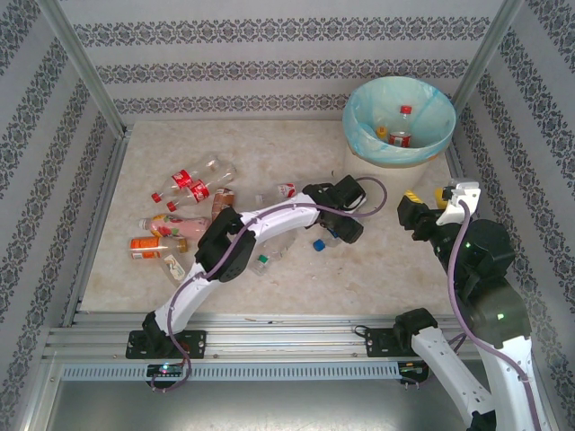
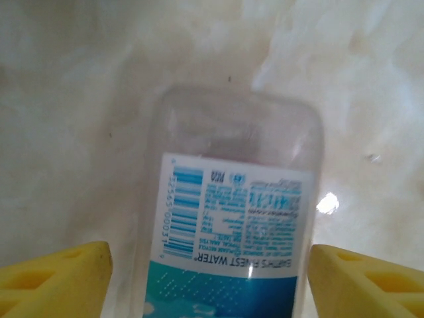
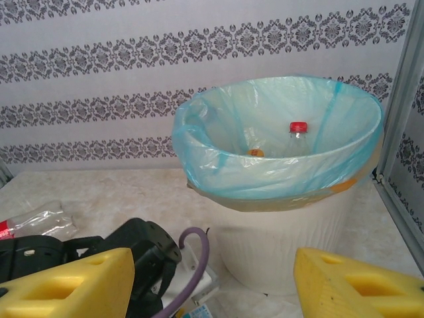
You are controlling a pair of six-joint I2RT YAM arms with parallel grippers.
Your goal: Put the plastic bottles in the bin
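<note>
Cream marbled table (image 1: 377, 269), patterned wallpaper walls (image 1: 287, 54); left tool (image 2: 209, 252) spread astride a bottle (image 2: 232, 218), right tool (image 3: 213, 258) spread, empty.

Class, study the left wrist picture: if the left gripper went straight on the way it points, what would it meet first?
The water bottle, lying between the open fingers of the left gripper, probably before the table; depth is unclear.
</note>
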